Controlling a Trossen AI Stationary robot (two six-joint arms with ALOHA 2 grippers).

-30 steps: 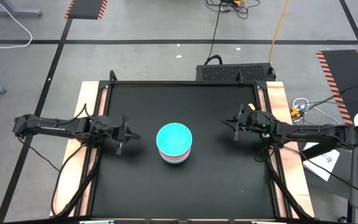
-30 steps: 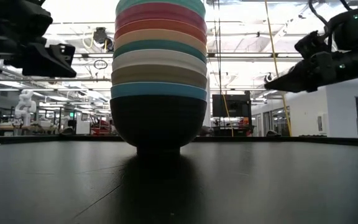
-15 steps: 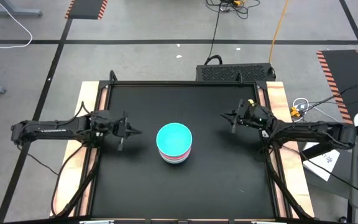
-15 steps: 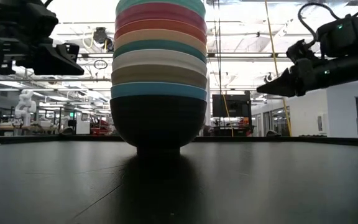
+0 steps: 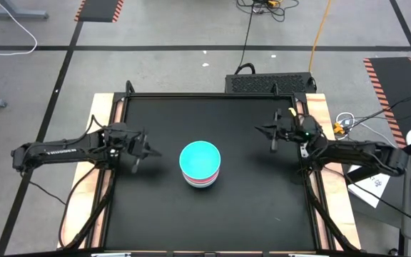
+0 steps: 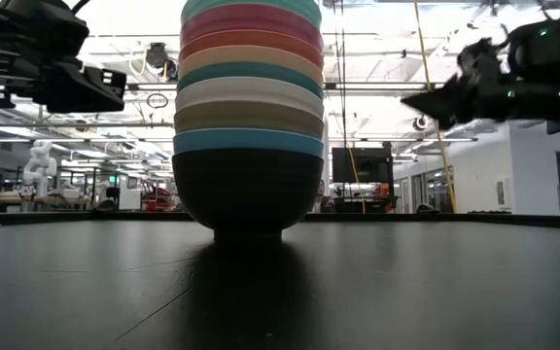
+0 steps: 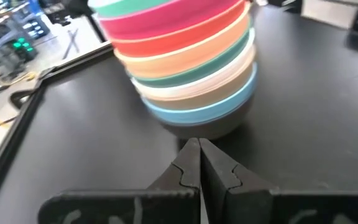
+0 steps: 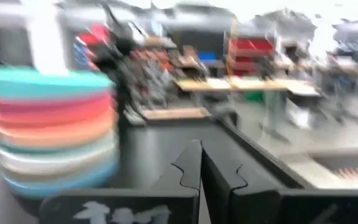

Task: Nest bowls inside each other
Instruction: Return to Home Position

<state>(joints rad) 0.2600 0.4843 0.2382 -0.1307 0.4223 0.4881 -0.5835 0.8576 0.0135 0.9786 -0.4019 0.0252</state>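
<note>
Black tabletop [image 5: 191, 214], nested bowls [image 5: 200, 160] turquoise-topped, black-based; left end effector [image 5: 154, 152], right end effector [image 5: 260, 130] both pressed together

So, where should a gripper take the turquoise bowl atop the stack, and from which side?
Probably its rim, from above, one finger inside: the turquoise bowl sits upright and open, nested in the magenta bowl, so only its rim band is exposed.
</note>
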